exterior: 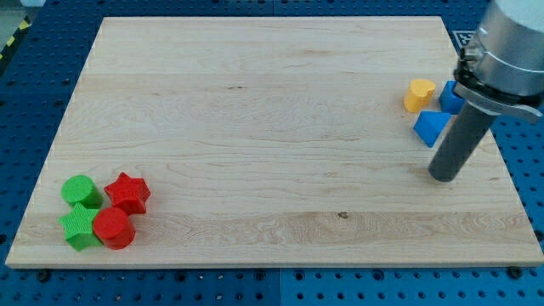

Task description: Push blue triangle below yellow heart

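Nearest the camera, at the board's [255,127] bottom-left corner, sits a tight cluster: green cylinder [81,189], green star [79,227], red star [127,192] and red cylinder [113,228], all touching or nearly so. None of them concerns me.

Moving rightward, the middle of the board holds nothing until the top-right area. There the yellow heart [418,94] lies near the right edge. Just beside it to the right is a blue block [450,98], partly hidden behind my rod, so I cannot tell its shape. The blue triangle [432,127] sits just below and slightly right of the heart, close to it.

My tip [444,177] rests on the board below and a little right of the triangle, near but apart from it. I carry no pincer, only this rod, so there is nothing to be released or clenched.

I judge the triangle light, rigid and ready to slide on smooth wood; it may swivel if struck off-centre. I cannot take hold of it, so I would press squarely on a flat side, nudging it leftward until it lies directly under the heart.

No containers are present.
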{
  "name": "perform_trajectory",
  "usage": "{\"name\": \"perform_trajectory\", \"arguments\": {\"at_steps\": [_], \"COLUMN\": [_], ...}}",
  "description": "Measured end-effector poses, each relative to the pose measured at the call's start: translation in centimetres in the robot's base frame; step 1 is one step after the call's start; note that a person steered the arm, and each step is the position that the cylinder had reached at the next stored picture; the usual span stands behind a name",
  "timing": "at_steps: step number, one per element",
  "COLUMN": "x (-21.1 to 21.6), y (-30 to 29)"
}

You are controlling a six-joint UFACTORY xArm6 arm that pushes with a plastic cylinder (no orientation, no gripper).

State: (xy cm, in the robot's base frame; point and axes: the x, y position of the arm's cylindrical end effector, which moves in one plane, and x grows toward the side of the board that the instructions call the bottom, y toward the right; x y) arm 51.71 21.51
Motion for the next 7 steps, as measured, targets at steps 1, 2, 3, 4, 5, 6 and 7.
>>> {"name": "perform_trajectory", "arguments": {"at_steps": [1, 2, 3, 4, 5, 6, 7], "x": [-1.1, -2.8, -3.6, -4.4, -4.9, -5.0, -5.0], "y": [1.2, 1.2, 1.2, 1.2, 1.2, 1.2, 1.2]}}
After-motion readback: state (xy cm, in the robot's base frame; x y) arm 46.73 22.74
